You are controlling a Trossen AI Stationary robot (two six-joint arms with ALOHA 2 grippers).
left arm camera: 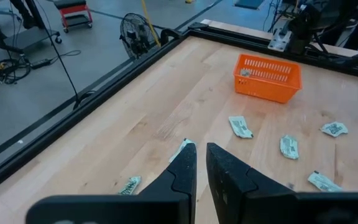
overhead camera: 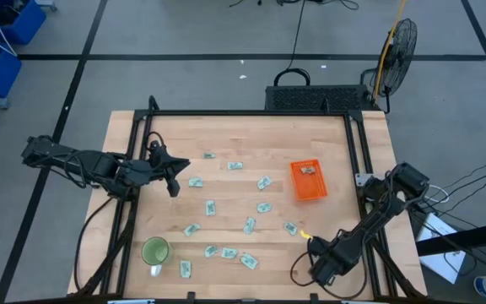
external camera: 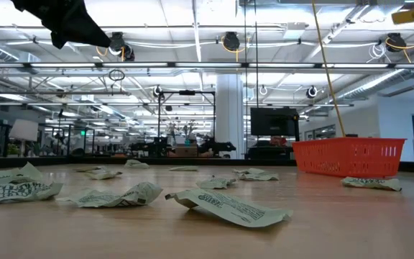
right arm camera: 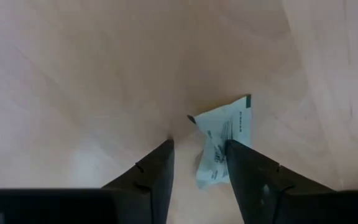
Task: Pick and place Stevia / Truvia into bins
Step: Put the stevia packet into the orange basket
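Several pale green and white sachets lie scattered flat on the wooden table. The orange tray stands right of the middle and holds one sachet. My right gripper is low over the table's near right part, open, pointing down. One sachet lies between its fingers, close to one of them. My left gripper hangs raised over the table's left part, shut, with nothing in it. A sachet lies on the wood just beyond its fingers. My right gripper comes from above with its open fingers on either side of a sachet. The sachet's long edge runs right beside one finger. I cannot tell whether they touch. The sachet lies flat on the wood.
A round green cup stands near the table's near left corner. Black frame rails run along the far, left and right edges. A floor fan stands beyond the far right corner. Bare wood shows between tray and far rail.
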